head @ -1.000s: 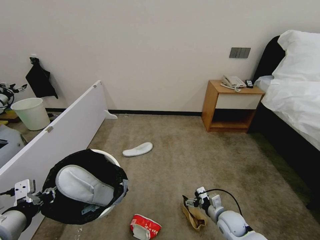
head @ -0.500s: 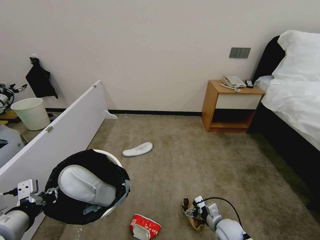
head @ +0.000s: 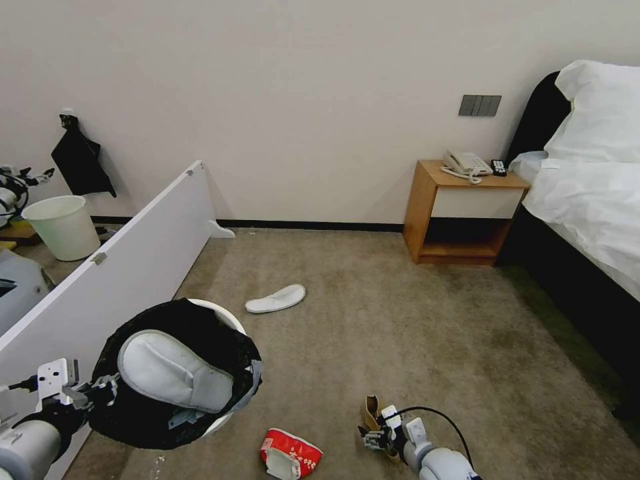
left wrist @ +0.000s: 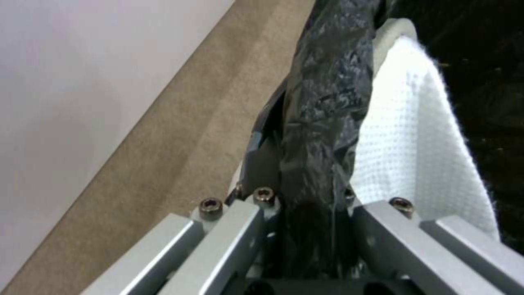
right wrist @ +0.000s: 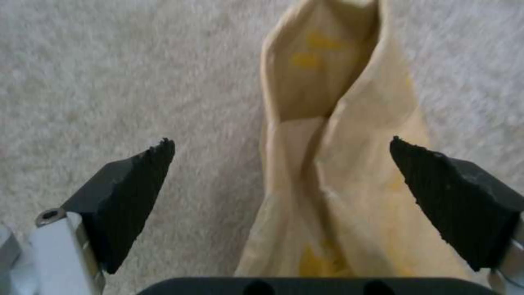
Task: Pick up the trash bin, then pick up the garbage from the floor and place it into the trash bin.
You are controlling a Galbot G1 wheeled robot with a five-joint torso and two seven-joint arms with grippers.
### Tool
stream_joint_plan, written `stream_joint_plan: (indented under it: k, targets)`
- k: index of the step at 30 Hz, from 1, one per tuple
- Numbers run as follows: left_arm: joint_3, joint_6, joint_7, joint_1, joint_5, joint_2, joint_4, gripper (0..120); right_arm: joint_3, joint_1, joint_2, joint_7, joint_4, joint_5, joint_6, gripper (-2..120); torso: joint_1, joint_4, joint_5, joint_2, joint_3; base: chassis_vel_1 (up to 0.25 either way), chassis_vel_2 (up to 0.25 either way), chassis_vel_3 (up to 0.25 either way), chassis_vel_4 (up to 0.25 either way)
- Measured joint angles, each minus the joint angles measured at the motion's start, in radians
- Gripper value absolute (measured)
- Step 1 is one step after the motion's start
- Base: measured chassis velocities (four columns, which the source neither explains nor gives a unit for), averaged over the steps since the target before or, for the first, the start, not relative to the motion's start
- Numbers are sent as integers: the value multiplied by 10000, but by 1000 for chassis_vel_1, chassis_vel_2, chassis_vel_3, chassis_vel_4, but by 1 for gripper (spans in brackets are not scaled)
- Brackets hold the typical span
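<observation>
Since a second ago, my right end effector (head: 375,433) has drawn back toward me and sunk lower over the brown paper bag (head: 371,408), while the trash bin (head: 175,373) has barely shifted.

From my head view, my left end effector (head: 100,390) holds the trash bin off the carpet at my left, beside the white panel (head: 127,267). One white slipper (head: 175,371) lies inside it, across the black bag. A second slipper (head: 275,299) lies on the floor farther ahead, well apart from both arms. The red-white wrapper (head: 290,453) lies on the carpet between the bin and the brown bag. A plain white bucket (head: 63,227) stands beyond the panel, and a nightstand (head: 467,210) with a telephone (head: 467,163) stands by the bed (head: 593,193).

From my left wrist view, what the head cannot show: my left end effector (left wrist: 306,205) is clenched on the bin's rim, the crinkled black liner (left wrist: 322,102) pinched between the fingers, with the slipper's (left wrist: 409,151) woven white fabric just beside it.

From my right wrist view, my right end effector (right wrist: 281,164) is released and spread wide, its black pads (right wrist: 136,196) straddling the brown paper bag (right wrist: 338,155), neither touching it. The bag lies crumpled on the carpet, its mouth gaping at the far end.
</observation>
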State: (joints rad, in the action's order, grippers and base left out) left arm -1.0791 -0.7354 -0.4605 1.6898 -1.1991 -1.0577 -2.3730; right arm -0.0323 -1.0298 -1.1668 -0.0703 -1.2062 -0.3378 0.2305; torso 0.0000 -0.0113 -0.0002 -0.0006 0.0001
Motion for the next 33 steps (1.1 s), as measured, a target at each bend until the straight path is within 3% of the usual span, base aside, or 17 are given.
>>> stream_joint_plan:
  k: [10, 23, 25, 33]
  targets:
    - [-37, 0, 6, -28, -28, 44, 47, 3, 136, 126, -256, 26, 674, 212, 62, 97, 0, 0, 1, 0, -1, 0, 0, 0, 0]
    - [-37, 0, 7, -47, -34, 50, 67, 3, 273, 126, -102, 43, 644, 129, 106, 51, 0, -3, -2, 0, -1, 0, 0, 0, 0]
    - [-30, 0, 6, -56, -33, 42, 65, 3, 272, 116, -40, 41, 570, 98, 127, 40, -1, 0, 1, 0, 0, 0, 0, 0, 0]
    - [-5, 0, 0, -44, -20, 11, 38, 3, 316, 36, 82, 19, 452, 50, 145, 16, 0, 3, 4, 0, -1, 0, 0, 0, 0]
